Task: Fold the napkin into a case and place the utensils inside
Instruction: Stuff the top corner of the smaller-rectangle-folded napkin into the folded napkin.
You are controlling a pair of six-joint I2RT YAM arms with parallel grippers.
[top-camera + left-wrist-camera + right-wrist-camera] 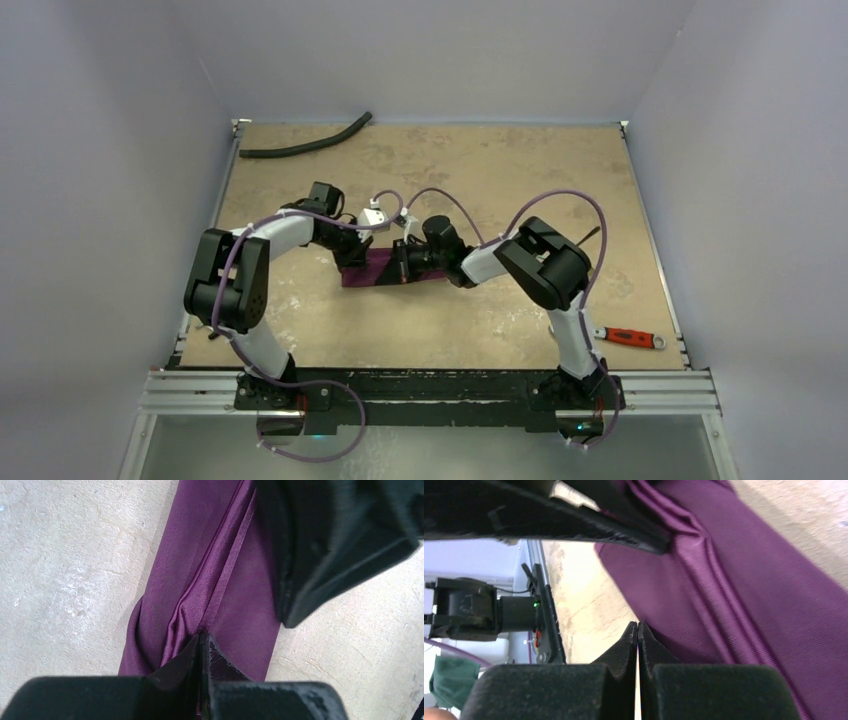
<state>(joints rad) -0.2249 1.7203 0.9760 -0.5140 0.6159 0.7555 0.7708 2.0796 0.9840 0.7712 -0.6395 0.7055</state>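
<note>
since the napkin [210, 570] is thin, limp and slick, we judge a pinch at a folded edge safest; it lies as a strip on the table [480, 170], left gripper [202, 642] clamped on its pucker, right gripper [638, 630] closed at its edge.

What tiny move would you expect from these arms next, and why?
Probably the left tool opens and lets go of its pinched crease. It is shut on a puckered ridge of the cloth, already a narrow strip, while the shut right tool sits at the strip's edge, seemingly to steady it.
</note>
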